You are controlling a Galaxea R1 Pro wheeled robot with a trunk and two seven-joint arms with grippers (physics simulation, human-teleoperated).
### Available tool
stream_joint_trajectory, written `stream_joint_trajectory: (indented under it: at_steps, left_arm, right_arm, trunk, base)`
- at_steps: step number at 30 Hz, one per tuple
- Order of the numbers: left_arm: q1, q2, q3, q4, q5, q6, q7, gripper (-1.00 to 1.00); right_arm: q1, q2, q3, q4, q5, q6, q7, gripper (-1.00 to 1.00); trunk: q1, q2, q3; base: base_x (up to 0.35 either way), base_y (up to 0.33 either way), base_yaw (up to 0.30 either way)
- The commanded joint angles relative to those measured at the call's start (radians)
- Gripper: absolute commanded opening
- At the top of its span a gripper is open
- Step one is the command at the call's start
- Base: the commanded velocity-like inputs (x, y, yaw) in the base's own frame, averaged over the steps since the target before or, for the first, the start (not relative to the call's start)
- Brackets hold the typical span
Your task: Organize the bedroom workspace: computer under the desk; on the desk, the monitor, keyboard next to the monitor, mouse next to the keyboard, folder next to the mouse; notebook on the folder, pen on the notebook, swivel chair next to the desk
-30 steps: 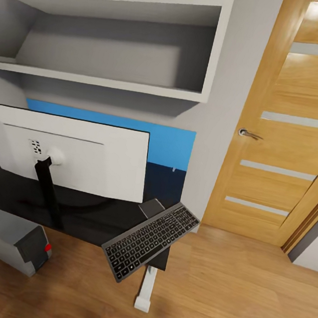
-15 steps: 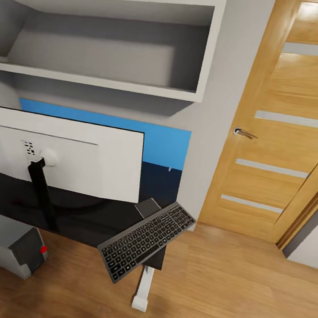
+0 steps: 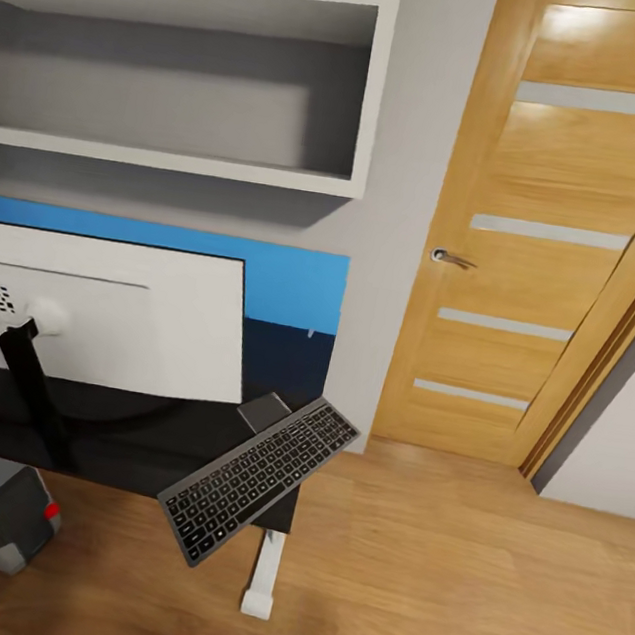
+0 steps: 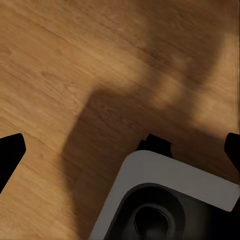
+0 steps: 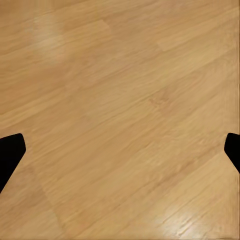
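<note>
Keyboard lies askew on the tabletop corner beside the monitor, long axis diagonal, near end overhanging the floor; both arms' fingers spread wide, aimed at floorboards, neither arm clearly nearer.

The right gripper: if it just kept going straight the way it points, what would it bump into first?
Most likely the wood floor. The right gripper looks straight at bare planks, its dark fingers spread wide at the picture's edges with nothing between them. How far off the floor lies cannot be told.
</note>
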Motion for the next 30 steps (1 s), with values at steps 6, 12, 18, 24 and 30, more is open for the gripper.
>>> stream_joint_trajectory:
  at_steps: [6,12,18,24,30]
  left_arm:
    - [0.000,-0.004,-0.013,0.013,0.002,-0.002,0.002,1.00]
    - [0.000,-0.005,-0.057,0.030,0.001,-0.008,0.002,1.00]
    - [0.000,-0.006,-0.121,0.051,0.002,-0.105,0.002,1.00]
    - [0.000,-0.012,-0.143,0.138,0.002,-0.202,0.002,1.00]
    - [0.000,-0.033,-0.147,0.178,-0.003,-0.266,-0.002,1.00]
  right_arm:
    - [-0.001,0.000,0.036,0.027,0.074,-0.004,-0.002,1.00]
    - [-0.001,0.000,0.051,0.061,0.168,-0.013,-0.002,1.00]
    - [-0.001,0.019,0.053,0.105,0.201,-0.121,-0.002,1.00]
    - [0.002,0.087,0.055,0.215,0.293,-0.403,-0.003,1.00]
    - [0.004,0.106,0.054,0.251,0.384,-0.455,-0.004,1.00]
  trunk:
    - [0.000,-0.001,0.000]
    - [0.000,-0.001,0.002]
    - [0.000,-0.001,0.005]
    - [0.000,-0.001,0.008]
    - [0.000,-0.001,0.012]
  base:
    - [0.000,-0.044,-0.267]
    - [0.000,-0.006,-0.276]
    - [0.000,-0.001,-0.277]
    - [0.000,0.000,-0.277]
    - [0.000,0.000,-0.269]
